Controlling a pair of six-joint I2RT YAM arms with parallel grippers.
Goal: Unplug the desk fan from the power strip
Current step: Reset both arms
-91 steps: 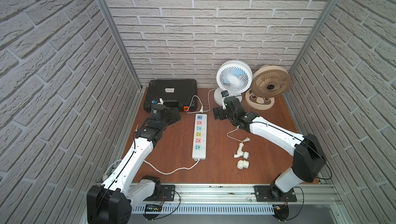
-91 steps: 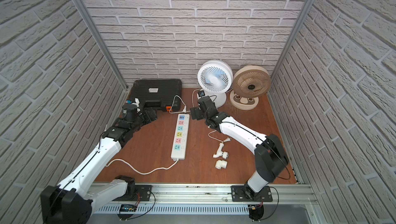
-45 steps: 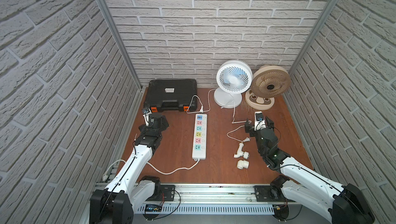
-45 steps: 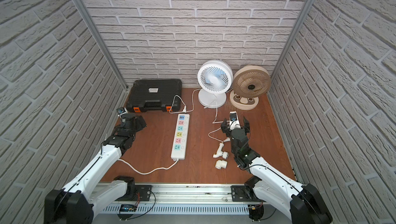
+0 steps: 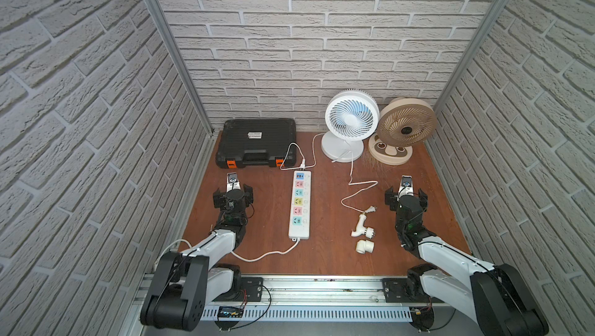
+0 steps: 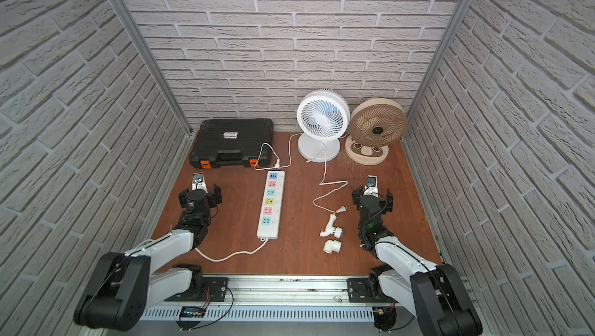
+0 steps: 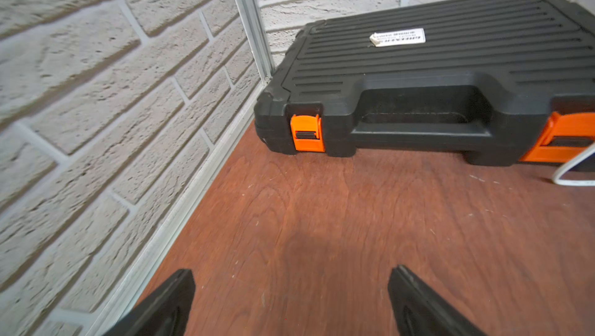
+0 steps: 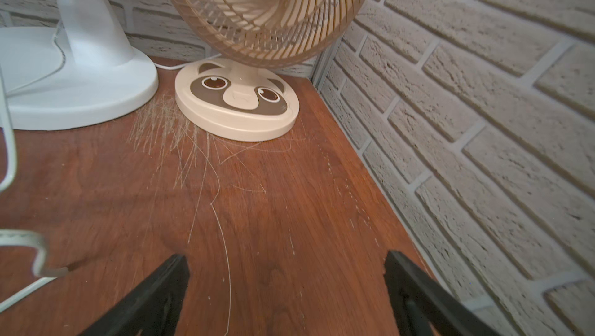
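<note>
The brown table (image 5: 322, 254) carries everything. A black tool case (image 5: 256, 144) fills its far left corner. The white desk fan (image 5: 350, 118) stands at the far edge, with a beige fan (image 5: 406, 125) just beside it in the far right corner.

The power strip (image 5: 299, 205) lies flat down the middle of the table, its length running from the near edge toward the far one. It looks light and rigid, so it would probably slide if a plug were pulled without something pinning it.

The white fan's cord (image 5: 351, 170) snakes loosely toward the near edge and ends in a two-pin plug (image 5: 370, 210). The plug lies free on the wood, well apart from the strip and near two white pipe fittings (image 5: 363, 229). Judged from this, that fan is already unplugged.

A thinner lead still sits in the strip's far end by a small connector (image 5: 302, 166). Any grip belongs on the hard body of a plug, not on the limp, thin cable.

The left gripper (image 7: 289, 299) hovers near the left edge with its jaws spread wide and nothing between them. The right gripper (image 8: 285, 286), near the right edge, is likewise wide apart and empty.
</note>
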